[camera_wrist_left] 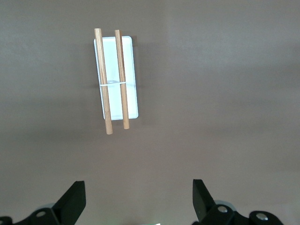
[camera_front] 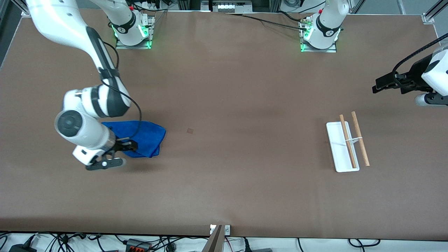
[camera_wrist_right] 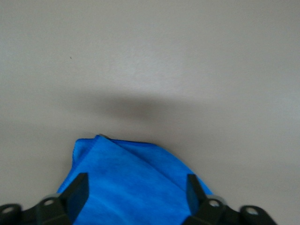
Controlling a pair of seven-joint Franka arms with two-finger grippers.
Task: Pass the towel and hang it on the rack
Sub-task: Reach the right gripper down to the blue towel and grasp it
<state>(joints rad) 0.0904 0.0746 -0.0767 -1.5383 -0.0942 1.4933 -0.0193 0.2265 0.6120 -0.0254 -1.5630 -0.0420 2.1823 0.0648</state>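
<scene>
One crumpled bright blue cloth towel (camera_front: 141,137) below the spread fingers of the right gripper (camera_front: 120,153). One white-based rack (camera_front: 342,147) with two wooden rods. Left gripper (camera_wrist_left: 138,201) spread wide, holding nothing.

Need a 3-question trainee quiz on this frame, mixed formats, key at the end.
1. True or false: the towel already hangs on the rack.
2. Which end effector is above the towel? A) left B) right C) neither
3. Fill in: the rack's two wooden rods sit over a white ____.

Key
1. False. The towel lies on the table toward the right arm's end; the rack stands bare toward the left arm's end.
2. B. The right end effector is still above the towel with its fingers apart, not yet clamped. The left end effector waits open, up in the air near the rack.
3. base
</scene>
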